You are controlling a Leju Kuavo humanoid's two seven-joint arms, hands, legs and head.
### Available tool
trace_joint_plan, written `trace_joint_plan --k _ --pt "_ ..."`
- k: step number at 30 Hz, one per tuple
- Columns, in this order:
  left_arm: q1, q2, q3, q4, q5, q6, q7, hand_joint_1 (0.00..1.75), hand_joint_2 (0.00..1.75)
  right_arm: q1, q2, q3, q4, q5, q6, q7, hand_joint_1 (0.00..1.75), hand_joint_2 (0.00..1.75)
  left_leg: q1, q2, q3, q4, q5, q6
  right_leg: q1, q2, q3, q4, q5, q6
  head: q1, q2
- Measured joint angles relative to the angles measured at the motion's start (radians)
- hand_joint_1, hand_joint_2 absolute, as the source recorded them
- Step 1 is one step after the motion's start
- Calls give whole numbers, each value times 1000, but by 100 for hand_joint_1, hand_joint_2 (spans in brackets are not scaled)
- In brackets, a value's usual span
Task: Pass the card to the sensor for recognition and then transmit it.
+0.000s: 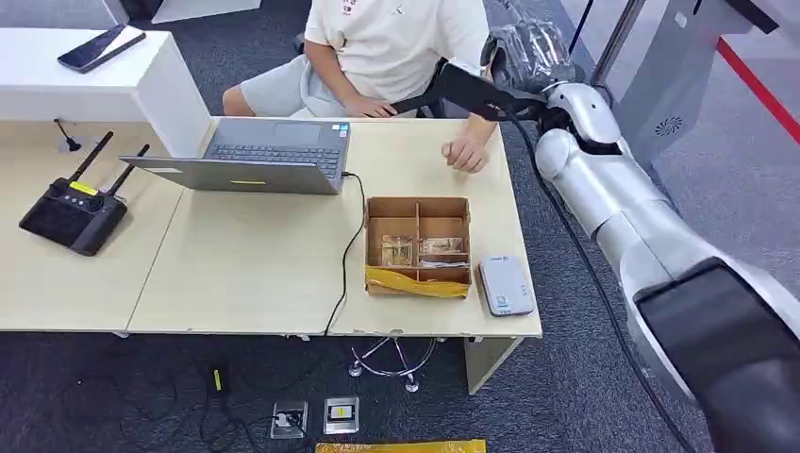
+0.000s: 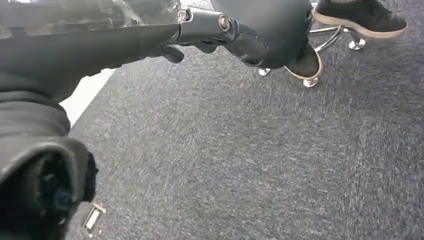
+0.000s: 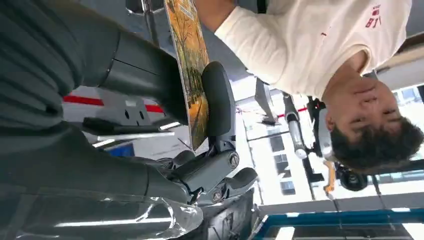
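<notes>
While raised past the desk (image 1: 255,274) far edge at abt 1 o'clock, right robot hand (image 3: 200,125) pinches card (image 3: 192,65) edge-on betw thumb and fingers, close to seated person (image 1: 396,47). Left robot hand (image 2: 240,35) hangs over grey carpet (image 2: 250,160), fingers curled, nothing in it. On desk: cardboard box (image 1: 418,247) w/ compartments at centre-right, white sensor (image 1: 506,285) just beside it at 3 o'clock, laptop (image 1: 255,156) at 11 o'clock, black controller (image 1: 74,212) far at 9 o'clock.
</notes>
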Motion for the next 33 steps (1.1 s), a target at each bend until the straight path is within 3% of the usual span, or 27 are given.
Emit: trace_joint_plan --k 9,14,18,20,23,27,33 --pt "1 -23 2 0 34 43 15 0 0 222 -194 -109 -345 -151 18 209 175 175 0 0 1 0 -1 0 0 0 1 -2 0 0 0 0" --pt "1 -36 2 0 40 43 16 0 0 428 -324 -208 -530 -182 18 269 171 175 0 -1 1 0 -2 1 0 -1 3 -2 0 0 0 0" --pt "-2 -45 3 0 42 42 16 0 0 594 -398 -292 -660 -165 24 301 171 175 0 1 2 0 -5 0 0 0 3 -2 0 0 0 0" --pt "-2 -48 4 0 42 40 16 0 0 667 -423 -328 -711 -152 31 315 175 175 0 1 2 0 -5 0 0 0 3 -2 0 0 0 0" --pt "-4 -50 8 0 43 31 5 0 0 773 -451 -376 -783 -114 48 330 166 175 1 1 2 0 -5 0 1 0 3 -2 -1 0 0 0" --pt "-11 -53 10 0 49 18 -14 0 0 876 -460 -412 -858 -58 69 345 166 175 1 2 2 0 -5 -1 1 1 3 -2 -1 0 0 0" --pt "-20 -63 17 0 57 9 -36 0 0 931 -451 -414 -897 1 71 329 168 175 1 3 2 0 -5 -1 1 2 3 -2 -1 0 0 0"
